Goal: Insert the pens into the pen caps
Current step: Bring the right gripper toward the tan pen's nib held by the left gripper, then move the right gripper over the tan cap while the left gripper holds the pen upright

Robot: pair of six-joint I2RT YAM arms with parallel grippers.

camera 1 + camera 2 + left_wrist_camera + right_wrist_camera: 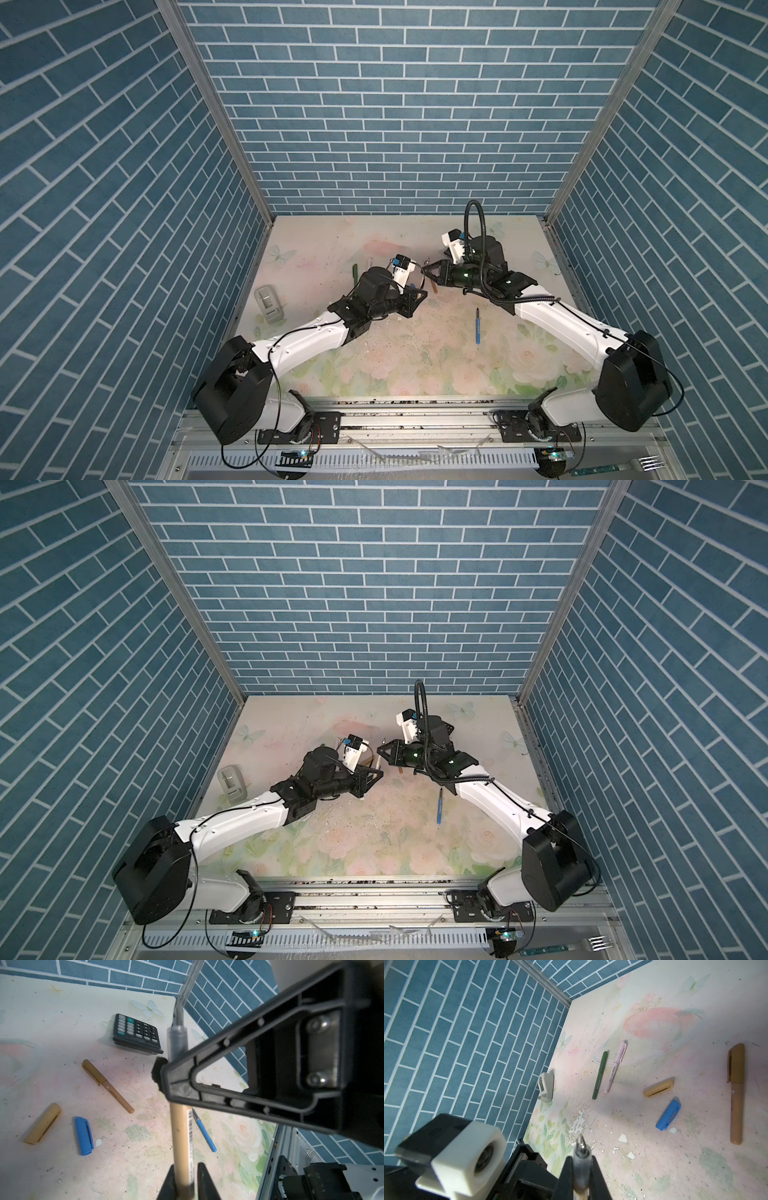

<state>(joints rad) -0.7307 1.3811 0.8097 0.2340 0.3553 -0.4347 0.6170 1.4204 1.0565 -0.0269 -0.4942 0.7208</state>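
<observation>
Two grips share one tan pen (182, 1136): the left gripper (186, 1169) is closing round the barrel, and the right gripper (581, 1167) is pinched on the clear section just behind the nib. In a top view they meet above the table (332, 241), near its middle. Taking that meeting point as the dial, the uncapped blue pen (478, 326) lies on the table at about four o'clock and the capped green pen (355, 272) at nine.

This reads as a regrasp before capping. To do it well, I judge that only the barrel grip should be kept, since fingers so near the nib would block a cap sliding on. The freed gripper could then fetch the tan cap (658, 1087). It lies flat just beside the blue cap (668, 1114), between the capped pink pen (615, 1067) and the capped brown pen (736, 1095). Release slowly so the pen does not twist, and line up cap mouth and nib on one axis before pushing.

The pen is slim. Its barrel is matte tan with a barcode strip along one side, its grip section translucent grey, its dark metal nib bare.
</observation>
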